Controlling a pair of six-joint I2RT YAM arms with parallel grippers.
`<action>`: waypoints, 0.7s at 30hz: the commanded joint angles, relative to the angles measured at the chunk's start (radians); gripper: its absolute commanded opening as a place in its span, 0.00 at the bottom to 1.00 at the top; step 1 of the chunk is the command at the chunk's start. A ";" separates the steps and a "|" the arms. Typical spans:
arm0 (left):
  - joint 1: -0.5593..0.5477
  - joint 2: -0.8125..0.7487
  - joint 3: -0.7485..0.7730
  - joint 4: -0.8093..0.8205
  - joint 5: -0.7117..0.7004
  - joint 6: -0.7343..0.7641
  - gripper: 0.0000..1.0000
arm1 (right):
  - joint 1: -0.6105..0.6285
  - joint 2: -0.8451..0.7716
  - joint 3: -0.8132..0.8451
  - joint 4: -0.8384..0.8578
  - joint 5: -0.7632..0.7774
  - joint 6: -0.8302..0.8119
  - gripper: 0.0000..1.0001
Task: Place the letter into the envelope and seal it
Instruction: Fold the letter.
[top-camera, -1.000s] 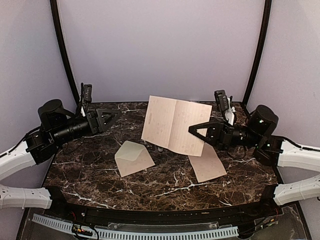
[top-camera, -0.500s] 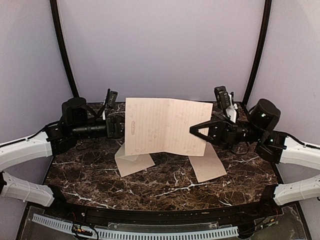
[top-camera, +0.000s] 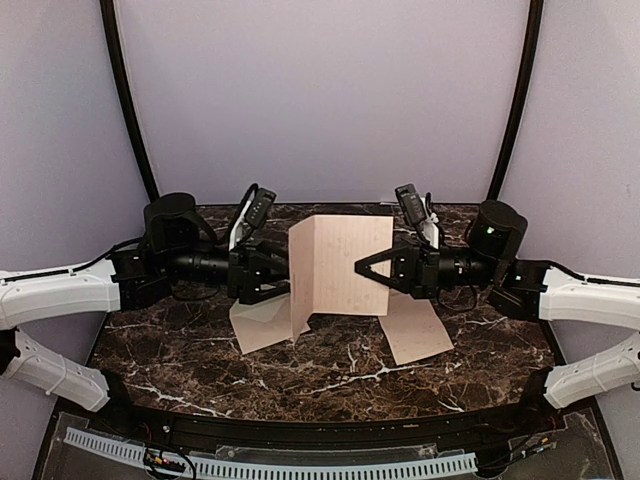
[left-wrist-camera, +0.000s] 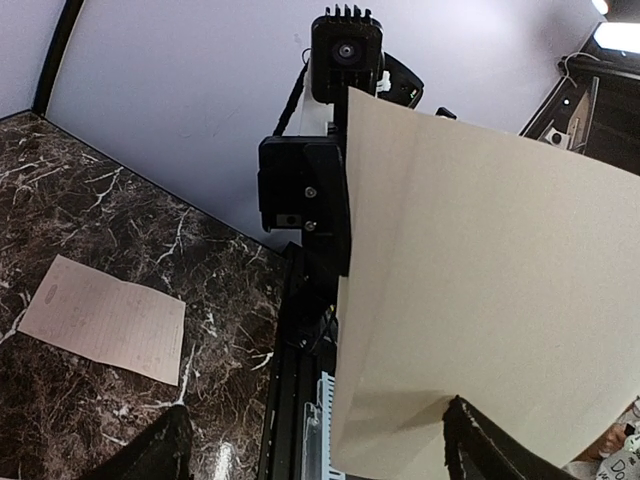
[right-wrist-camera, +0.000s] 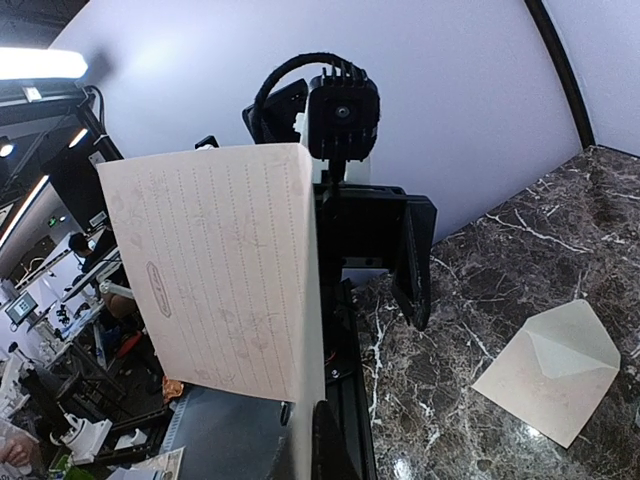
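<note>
**Letter upright in right grip, left jaws wide at its edge**

On the marble table, nearest me, 2 papers lie flat. The spare lined sheet sits below the letter's right corner. The envelope sits below the letter's left corner, partly hidden behind it in the top view.

Above them the letter stands upright off the table, creased vertically into 2 panels. My right gripper is clamped onto its right panel and carries it alone. My left gripper is level with the letter's left edge, jaws spread wide. In the left wrist view the sheet's lower corner sits between the fingers, unpinched.
</note>
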 joint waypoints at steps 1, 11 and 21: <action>-0.003 0.003 0.013 0.103 0.022 -0.005 0.86 | 0.005 0.001 0.032 0.061 -0.030 0.012 0.00; -0.015 0.046 0.013 0.200 0.026 -0.051 0.85 | 0.006 0.012 0.023 0.080 -0.062 0.025 0.00; -0.030 0.096 0.029 0.254 0.046 -0.076 0.71 | 0.008 0.023 0.025 0.083 -0.071 0.023 0.00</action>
